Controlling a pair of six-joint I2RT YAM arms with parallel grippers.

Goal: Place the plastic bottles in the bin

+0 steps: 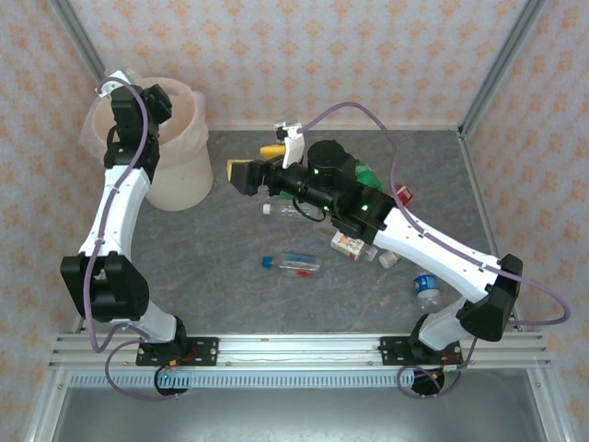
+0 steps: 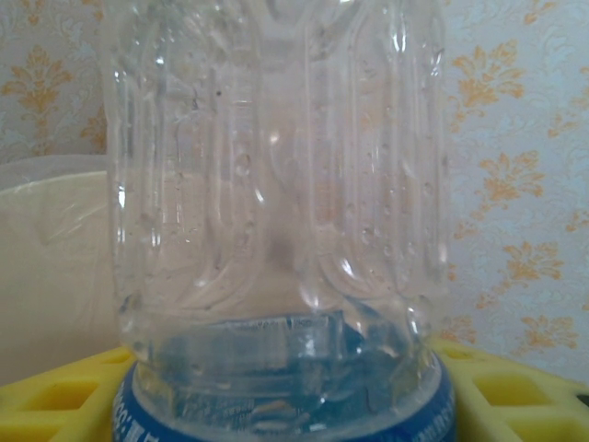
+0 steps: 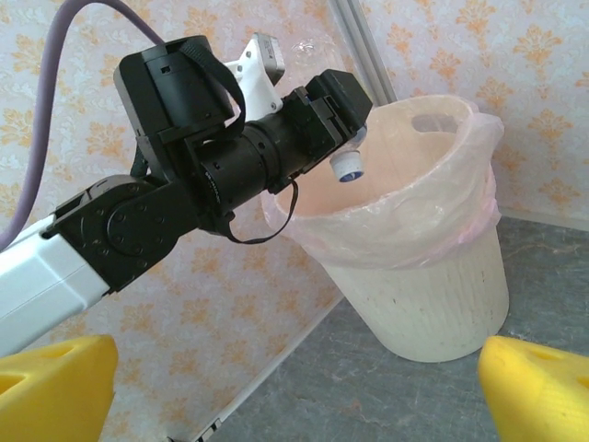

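Note:
My left gripper [image 1: 158, 99] is shut on a clear plastic bottle [image 2: 276, 184] with a blue label, held between its yellow fingers [image 2: 525, 391]. In the right wrist view that bottle's white cap [image 3: 348, 166] points down, just over the rim of the cream bin [image 3: 433, 276] with its thin liner. The bin [image 1: 179, 175] stands at the table's far left. My right gripper [image 1: 241, 175] hovers open and empty mid-table, facing the bin, its yellow fingertips [image 3: 534, 391] wide apart. More bottles lie on the table: a clear one with a blue cap [image 1: 290, 263], one with an orange label [image 1: 350, 246] and a blue-labelled one [image 1: 425, 287].
A green bottle [image 1: 368, 175] and a clear bottle [image 1: 285, 211] lie partly under my right arm. A yellow finger shows on the right gripper's far side. Patterned walls close the back and sides. Bare grey tabletop [image 1: 230, 285] lies in front of the bin.

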